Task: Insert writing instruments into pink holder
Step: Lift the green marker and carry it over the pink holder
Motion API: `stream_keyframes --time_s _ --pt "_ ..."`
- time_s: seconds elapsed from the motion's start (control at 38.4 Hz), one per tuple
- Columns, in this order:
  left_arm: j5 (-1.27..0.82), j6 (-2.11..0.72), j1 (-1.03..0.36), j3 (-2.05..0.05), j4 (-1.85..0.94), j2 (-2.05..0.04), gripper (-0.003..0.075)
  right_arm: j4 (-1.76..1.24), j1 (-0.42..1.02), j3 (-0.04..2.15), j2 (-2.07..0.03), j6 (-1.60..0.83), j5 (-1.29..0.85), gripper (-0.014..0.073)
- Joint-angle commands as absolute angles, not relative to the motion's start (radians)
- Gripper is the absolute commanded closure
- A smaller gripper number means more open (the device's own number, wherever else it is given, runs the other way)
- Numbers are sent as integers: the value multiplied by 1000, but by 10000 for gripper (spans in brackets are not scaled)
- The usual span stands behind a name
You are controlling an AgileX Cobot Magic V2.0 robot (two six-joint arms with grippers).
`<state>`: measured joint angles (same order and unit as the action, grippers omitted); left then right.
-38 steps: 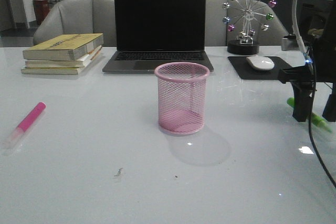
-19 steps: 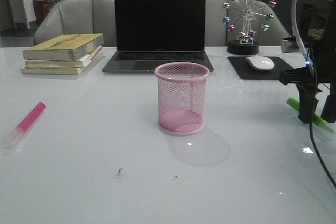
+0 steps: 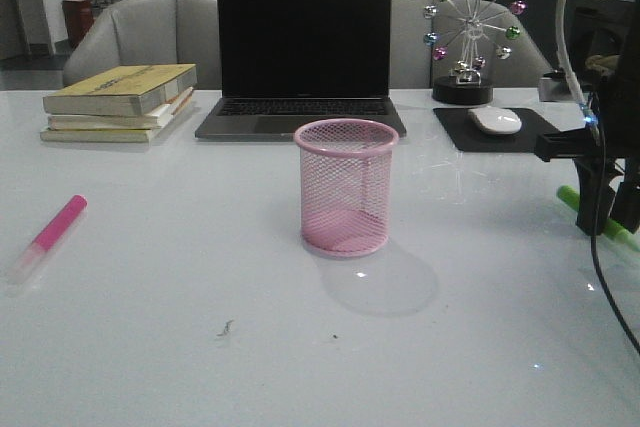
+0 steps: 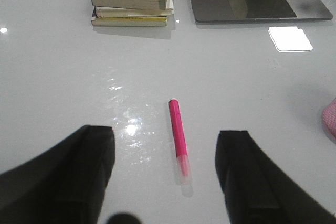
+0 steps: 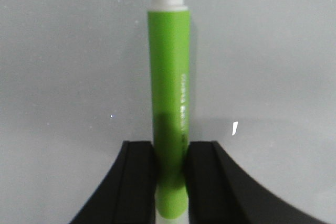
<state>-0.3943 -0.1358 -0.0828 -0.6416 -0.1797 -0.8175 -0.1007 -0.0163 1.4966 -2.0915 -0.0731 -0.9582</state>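
The pink mesh holder (image 3: 347, 187) stands upright at the middle of the table, with nothing in it. At the right edge, the lime green marker (image 3: 570, 197) lies slanted low over the table, and my right gripper (image 3: 608, 215) is shut on its middle. From the right wrist, the green marker (image 5: 169, 77) runs out past the gripper (image 5: 170, 148), and both fingers press its sides. The pink marker (image 3: 58, 227) lies flat at the far left. From the left wrist, the pink marker (image 4: 178, 135) lies on the table below my open left gripper (image 4: 167, 132), untouched.
A laptop (image 3: 303, 57) stands open behind the holder. A stack of yellow books (image 3: 120, 102) sits at the back left. A white mouse (image 3: 496, 120) on a black pad and a ball ornament (image 3: 470, 37) are at the back right. A cable (image 3: 600, 277) hangs by the right arm.
The right gripper's fingers have come together on the green marker and shifted slightly right. The pink marker and the holder have not moved.
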Motion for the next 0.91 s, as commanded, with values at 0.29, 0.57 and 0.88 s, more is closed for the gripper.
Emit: stream_keyframes --time_s 0.29,0.57,0.88 --pt "-309 -126 -90 -679 -190 -813 240 -159 67 1511 -1869 -94 -734 534" --pt "-297 -126 -90 -679 -190 -813 240 -159 172 1450 -1687 -94 -516 534" --pt "-297 -126 -90 -679 -190 -813 240 -169 366 1138 -1560 -90 32 564"
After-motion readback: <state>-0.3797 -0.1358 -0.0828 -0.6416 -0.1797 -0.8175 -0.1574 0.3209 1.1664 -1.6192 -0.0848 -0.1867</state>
